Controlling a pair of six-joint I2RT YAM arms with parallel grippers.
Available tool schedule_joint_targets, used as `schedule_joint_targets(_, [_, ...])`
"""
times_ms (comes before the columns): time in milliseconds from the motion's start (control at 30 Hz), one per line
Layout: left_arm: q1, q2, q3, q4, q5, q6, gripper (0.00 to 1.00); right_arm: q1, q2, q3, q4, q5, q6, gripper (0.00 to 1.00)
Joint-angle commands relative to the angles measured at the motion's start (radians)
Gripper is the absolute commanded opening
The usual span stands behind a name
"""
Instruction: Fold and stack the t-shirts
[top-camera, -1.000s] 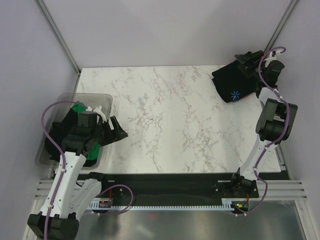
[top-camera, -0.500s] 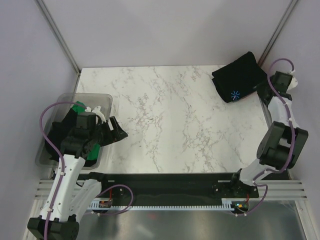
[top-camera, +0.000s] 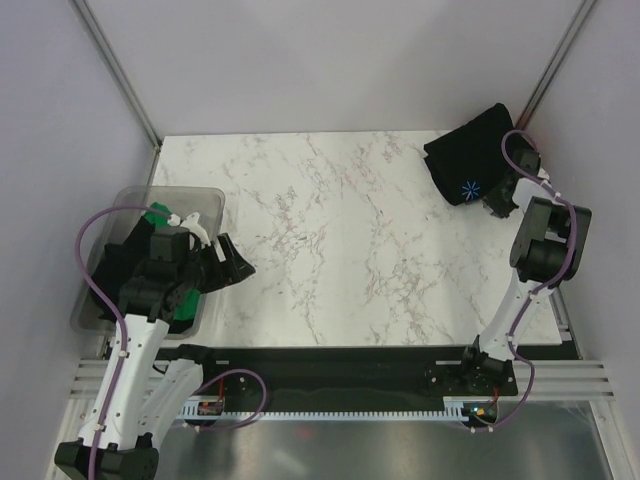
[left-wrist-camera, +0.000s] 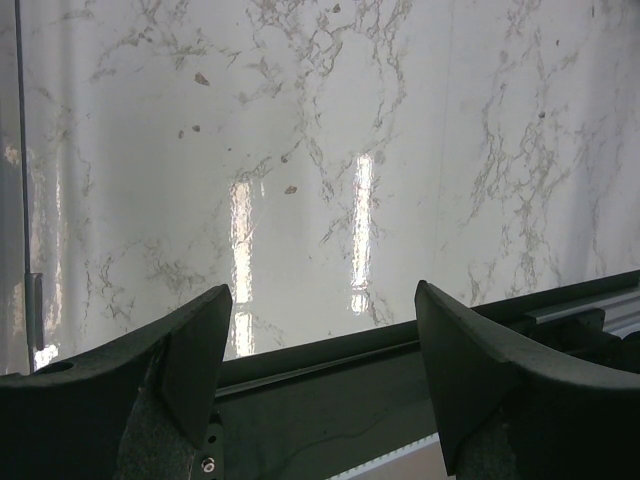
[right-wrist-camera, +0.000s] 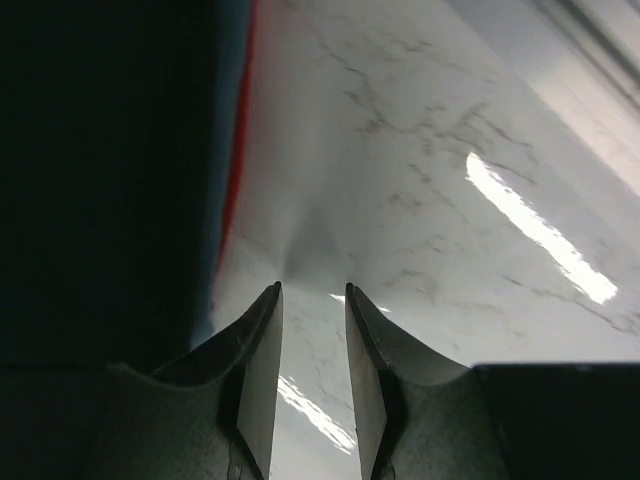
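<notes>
A folded black t-shirt (top-camera: 470, 155) with a blue-white starburst print (top-camera: 468, 189) lies at the table's far right corner. My right gripper (top-camera: 497, 200) sits at its near right edge. In the right wrist view the black t-shirt (right-wrist-camera: 100, 180) fills the left side, and a thin red line runs along its edge (right-wrist-camera: 238, 170). The right gripper (right-wrist-camera: 312, 290) is open by a narrow gap, with only bare table between its fingers. My left gripper (top-camera: 232, 262) hangs open and empty just right of the bin; in the left wrist view the left gripper (left-wrist-camera: 320, 300) faces the marble.
A clear plastic bin (top-camera: 205, 195) stands at the left table edge, holding a green t-shirt (top-camera: 155, 213) and black cloth (top-camera: 108, 272), partly hidden by my left arm. The black base rail (left-wrist-camera: 330, 370) runs along the near edge. Grey walls enclose the table.
The right gripper has come back from the far side of the black t-shirt to its near right edge, and its jaws have narrowed. The left arm has barely moved.
</notes>
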Motion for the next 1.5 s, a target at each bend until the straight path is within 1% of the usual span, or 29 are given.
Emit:
schedule_joint_targets(0, [0.009,-0.009,0.006,0.029,0.020,0.030,0.82,0.054,0.084,0.096,0.017,-0.009,-0.024,0.39])
schedule_joint_targets(167, [0.012,-0.009,0.006,0.030,0.018,0.030,0.82,0.097,0.182,0.225,0.027,-0.082,-0.001,0.40])
schedule_joint_targets(300, [0.015,-0.007,0.006,0.029,0.017,0.030,0.82,0.146,0.237,0.312,0.049,-0.177,0.022,0.40])
schedule_joint_targets(467, [0.019,-0.003,0.005,0.029,0.020,0.030,0.81,0.182,0.256,0.349,0.133,-0.281,0.044,0.40])
schedule_joint_targets(567, [0.019,-0.004,0.006,0.029,0.018,0.030,0.82,0.188,0.271,0.374,0.199,-0.386,0.030,0.40])
schedule_joint_targets(600, [0.019,-0.003,0.005,0.029,0.018,0.032,0.82,0.188,0.277,0.401,0.187,-0.395,0.022,0.40])
schedule_joint_targets(667, [0.019,-0.001,0.005,0.029,0.018,0.032,0.81,0.186,0.264,0.406,0.161,-0.412,-0.011,0.42])
schedule_joint_targets(733, [0.019,0.004,0.003,0.027,0.018,0.032,0.81,0.188,0.203,0.362,0.153,-0.417,-0.022,0.45])
schedule_joint_targets(833, [0.019,0.002,0.005,0.027,0.015,0.030,0.82,0.188,0.092,0.281,0.130,-0.404,-0.033,0.57])
schedule_joint_targets(867, [0.021,0.002,0.005,0.029,0.014,0.030,0.82,0.188,0.061,0.261,0.110,-0.403,-0.045,0.66])
schedule_joint_targets(933, [0.021,0.004,0.005,0.029,0.014,0.029,0.81,0.189,-0.031,0.207,0.063,-0.389,-0.065,0.75])
schedule_joint_targets(1033, [0.021,0.005,0.005,0.027,0.017,0.030,0.81,0.203,-0.170,0.130,0.006,-0.374,-0.107,0.81])
schedule_joint_targets(1067, [0.021,0.005,0.005,0.029,0.018,0.032,0.82,0.209,-0.251,0.106,-0.003,-0.377,-0.113,0.82])
schedule_joint_targets(1133, [0.021,0.005,0.005,0.029,0.020,0.030,0.82,0.244,-0.342,0.008,-0.006,-0.378,-0.110,0.84])
schedule_joint_targets(1167, [0.021,0.005,0.005,0.029,0.021,0.030,0.81,0.267,-0.432,-0.026,-0.003,-0.381,-0.108,0.86])
schedule_joint_targets(1200, [0.021,0.007,0.005,0.029,0.021,0.030,0.82,0.324,-0.475,-0.089,-0.003,-0.378,-0.105,0.86])
schedule_joint_targets(1267, [0.021,0.010,0.003,0.029,0.020,0.032,0.82,0.428,-0.555,-0.153,0.000,-0.371,-0.090,0.88])
schedule_joint_targets(1300, [0.021,0.013,0.005,0.027,0.020,0.030,0.82,0.527,-0.633,-0.221,0.001,-0.365,-0.085,0.88])
schedule_joint_targets(1333, [0.021,0.013,0.003,0.029,0.020,0.032,0.82,0.582,-0.667,-0.256,0.004,-0.349,-0.070,0.90])
schedule_joint_targets(1367, [0.023,0.013,0.003,0.027,0.020,0.030,0.82,0.632,-0.739,-0.288,0.006,-0.326,-0.056,0.90])
schedule_joint_targets(1400, [0.023,0.014,0.003,0.029,0.018,0.030,0.82,0.725,-0.773,-0.368,0.013,-0.299,-0.036,0.91])
schedule_joint_targets(1433, [0.023,0.016,0.005,0.029,0.018,0.030,0.82,0.811,-0.851,-0.458,0.041,-0.256,0.009,0.91])
schedule_joint_targets(1467, [0.023,0.016,0.005,0.029,0.017,0.030,0.82,0.812,-0.891,-0.459,0.067,-0.256,0.046,0.91])
